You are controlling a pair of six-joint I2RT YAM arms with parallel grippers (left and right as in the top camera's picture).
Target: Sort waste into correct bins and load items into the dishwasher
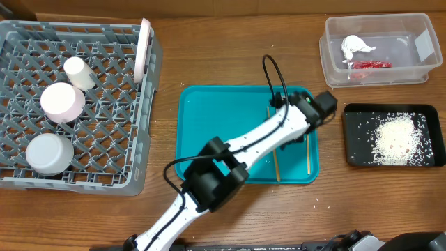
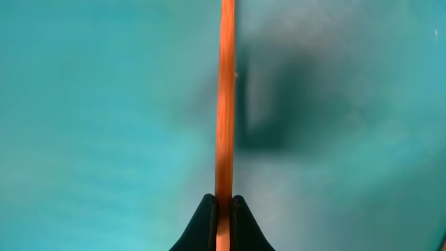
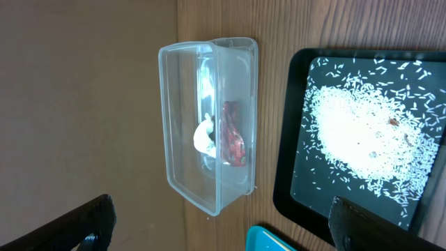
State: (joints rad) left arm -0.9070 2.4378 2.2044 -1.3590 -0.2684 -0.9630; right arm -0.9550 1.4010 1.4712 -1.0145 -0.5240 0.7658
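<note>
1. Left wrist view: the left gripper [image 2: 223, 203] has its fingers pinched shut on a wooden stick [image 2: 224, 97] (a chopstick, by the look). The stick runs straight up the frame centre over the teal tray [image 2: 83, 104].
2. Step in hand, my read: lift the stick off the tray and carry it to the grey rack [image 1: 136, 174] at frame left.
3. Lift straight up first so the far end clears the tray lip. The grip looks close to one end, so the long free end may swing; go slow and keep it level.
4. The rack floor is open lattice, so a thin stick could drop through. Lay it flat across the ribs, away from the cups [image 1: 78, 72] and the large plate [image 1: 145, 45] standing on edge at the rack's right wall.
5. Overhead, frame centre, shows two sticks on the tray: an arm-side stick [image 1: 276, 167] and an edge-side stick [image 1: 309, 155]. I can't tell which is the held one, so don't drag the other.
6. Stick look: thin, straight, smooth orange-brown wood (blurred this close). Probably rigid, light and slippery.
7. The right gripper [image 3: 219, 216] has its fingers spread wide and holds nothing.
8. It hangs by the clear tub [image 3: 164, 118], which holds the tissue wad [image 3: 203, 137] and red wrapper [image 3: 233, 139] (waste looks sorted).
9. A black tray [image 3: 293, 139] of white grains [image 3: 362, 132] sits beside the tub.
</note>
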